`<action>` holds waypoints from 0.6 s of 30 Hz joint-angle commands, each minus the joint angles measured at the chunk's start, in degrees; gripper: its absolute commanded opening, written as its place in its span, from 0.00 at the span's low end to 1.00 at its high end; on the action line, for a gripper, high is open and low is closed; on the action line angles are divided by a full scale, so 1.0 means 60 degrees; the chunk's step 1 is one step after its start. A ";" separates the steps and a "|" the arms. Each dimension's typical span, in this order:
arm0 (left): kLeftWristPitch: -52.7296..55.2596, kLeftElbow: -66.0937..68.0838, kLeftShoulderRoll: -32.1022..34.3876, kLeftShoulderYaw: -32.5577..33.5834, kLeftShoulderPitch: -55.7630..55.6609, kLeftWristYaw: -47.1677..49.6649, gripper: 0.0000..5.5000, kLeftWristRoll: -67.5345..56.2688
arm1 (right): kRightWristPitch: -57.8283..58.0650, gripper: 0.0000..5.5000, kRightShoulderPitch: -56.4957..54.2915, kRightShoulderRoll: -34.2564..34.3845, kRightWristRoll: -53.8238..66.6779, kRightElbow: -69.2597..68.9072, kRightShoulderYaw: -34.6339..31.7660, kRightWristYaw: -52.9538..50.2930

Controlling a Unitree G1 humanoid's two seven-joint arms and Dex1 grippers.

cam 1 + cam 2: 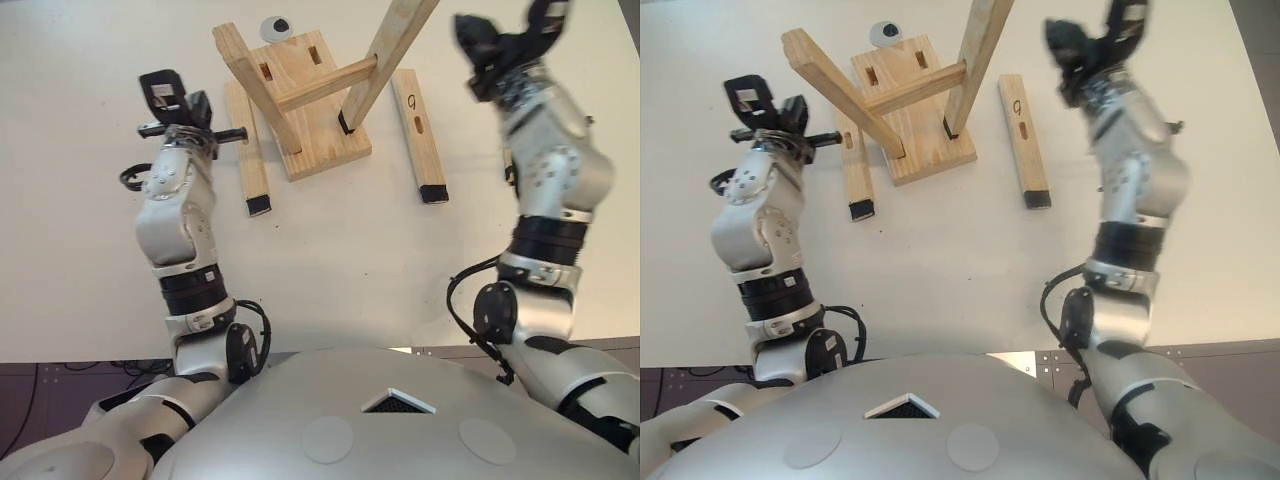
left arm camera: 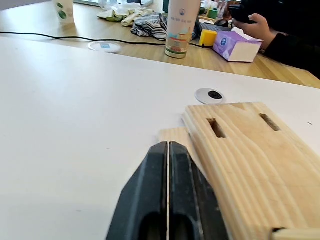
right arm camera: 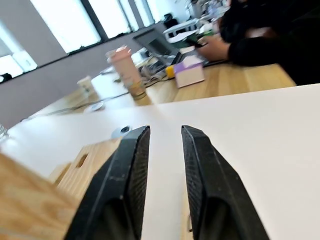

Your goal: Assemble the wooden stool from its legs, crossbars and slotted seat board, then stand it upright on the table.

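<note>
- The flat, pale wooden seat board with rectangular slots [image 1: 318, 130] lies on the white table [image 1: 330, 260], towards the far side and roughly between the two arms.
- Two square wooden legs stand in it. The left standing leg [image 1: 258, 90] leans away to the far left, and the right standing leg [image 1: 390, 50] rises steeply.
- A short wooden crossbar [image 1: 325, 85] joins the two standing legs.
- The left loose leg [image 1: 250, 165], wooden with a black cap on its near end, lies flat just beside the board's left edge.
- The right loose leg [image 1: 420, 140], capped the same way, lies flat a little apart on the board's right.
- The left gripper [image 2: 168, 145] has its black fingers pressed together with nothing between them. Its tips point right over the far part of the left loose leg; they do not touch it.
- The right gripper [image 3: 165, 131] is raised at the far right, beside the right standing leg. Its fingers are parted with a clear gap and hold nothing.
- A small grey round disc with a dark centre [image 1: 277, 27] sits just beyond the board's far edge.
</note>
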 commanded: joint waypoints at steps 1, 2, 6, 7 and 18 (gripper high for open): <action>0.0630 -0.0433 -0.0404 -0.1047 -0.0084 0.0069 0.00 -0.0099 | 0.0099 0.05 0.0645 0.0010 -0.0369 -0.1319 0.2420 0.0942; 0.0670 -0.0356 -0.0367 -0.1256 -0.0170 -0.0013 0.00 -0.0087 | 0.0313 0.02 0.0806 -0.0248 -0.0301 -0.1789 0.2986 0.1353; 0.0582 0.0416 0.0106 -0.1617 -0.0694 -0.0346 0.00 -0.0021 | 0.0994 0.00 0.1037 -0.1260 -0.0101 -0.2928 0.4078 0.2425; 0.0494 0.0637 0.0286 -0.1691 -0.0858 -0.0489 0.00 0.0019 | 0.1123 0.00 0.1016 -0.1416 -0.0085 -0.3045 0.4171 0.2527; -0.0119 0.1617 0.1455 -0.2139 -0.1159 -0.1439 0.00 0.0122 | 0.1174 0.00 0.0124 -0.1394 -0.0834 -0.1734 0.2647 0.1127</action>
